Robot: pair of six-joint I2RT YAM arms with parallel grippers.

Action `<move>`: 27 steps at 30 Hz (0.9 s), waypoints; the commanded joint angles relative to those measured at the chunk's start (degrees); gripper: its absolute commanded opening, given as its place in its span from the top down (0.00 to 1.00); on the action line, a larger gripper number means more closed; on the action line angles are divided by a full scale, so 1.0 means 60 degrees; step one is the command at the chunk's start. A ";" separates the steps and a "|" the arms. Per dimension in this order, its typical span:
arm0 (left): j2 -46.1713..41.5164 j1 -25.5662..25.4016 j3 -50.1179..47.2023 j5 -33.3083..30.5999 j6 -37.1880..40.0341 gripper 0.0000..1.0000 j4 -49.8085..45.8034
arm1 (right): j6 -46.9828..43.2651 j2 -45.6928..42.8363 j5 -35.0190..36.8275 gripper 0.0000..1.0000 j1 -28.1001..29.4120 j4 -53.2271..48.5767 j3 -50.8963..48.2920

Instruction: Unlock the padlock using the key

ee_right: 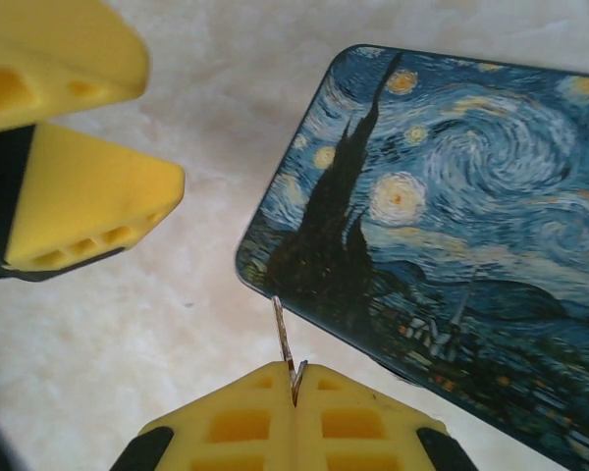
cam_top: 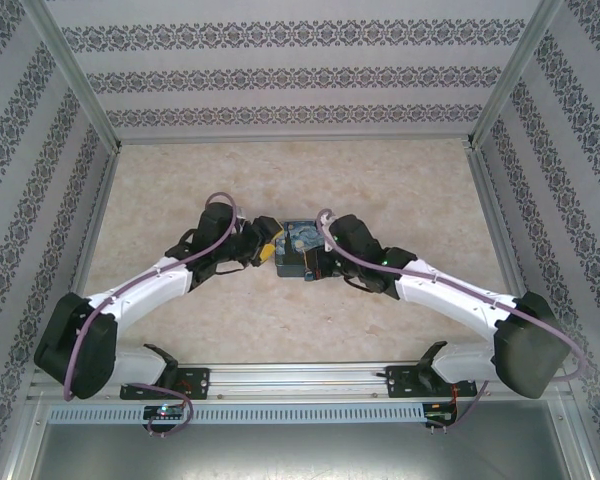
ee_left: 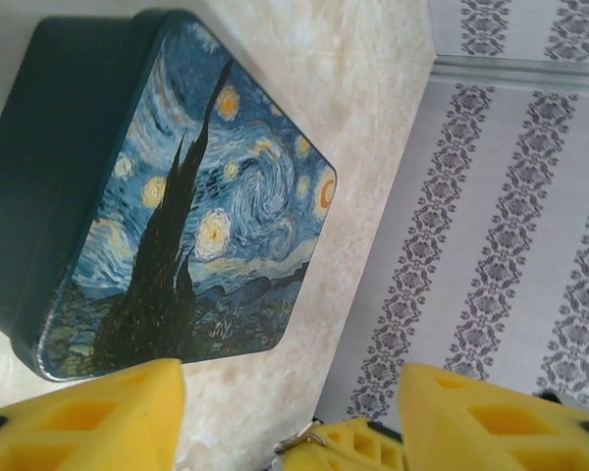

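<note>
Poking from pinched right hand (ee_right: 294, 373): key (ee_right: 282, 335), near box (ee_right: 452, 235) corner.

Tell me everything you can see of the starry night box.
The box is deep and square with rounded corners, tin by the look. Its lid carries a swirling blue-and-yellow starry-night print with a dark cypress; its sides are plain dark teal. It lies closed on the marbled table between the left pincer and right pincer, gripped by neither.

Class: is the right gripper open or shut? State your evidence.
Shut: the right gripper has its fingers pressed together, pinching the thin key.
</note>
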 commanded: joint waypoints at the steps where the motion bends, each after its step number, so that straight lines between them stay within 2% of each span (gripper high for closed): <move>1: 0.0284 -0.0449 0.0635 -0.0472 -0.0828 0.46 -0.0465 | -0.1172 -0.0280 0.2036 1.00 0.0404 -0.0569 0.0311; 8: 0.1072 -0.1215 0.1451 -0.0679 -0.0889 0.48 -0.0772 | -0.1645 -0.0405 0.2397 1.00 0.0592 -0.0547 0.0278; 16: 0.1646 -0.1619 0.1775 -0.0771 -0.0973 0.52 -0.0628 | -0.1632 -0.0550 0.2400 1.00 0.0621 -0.0488 0.0137; 27: 0.2057 -0.1812 0.2057 -0.0703 -0.0981 0.66 -0.0415 | -0.1528 -0.0582 0.2391 1.00 0.0620 -0.0468 0.0022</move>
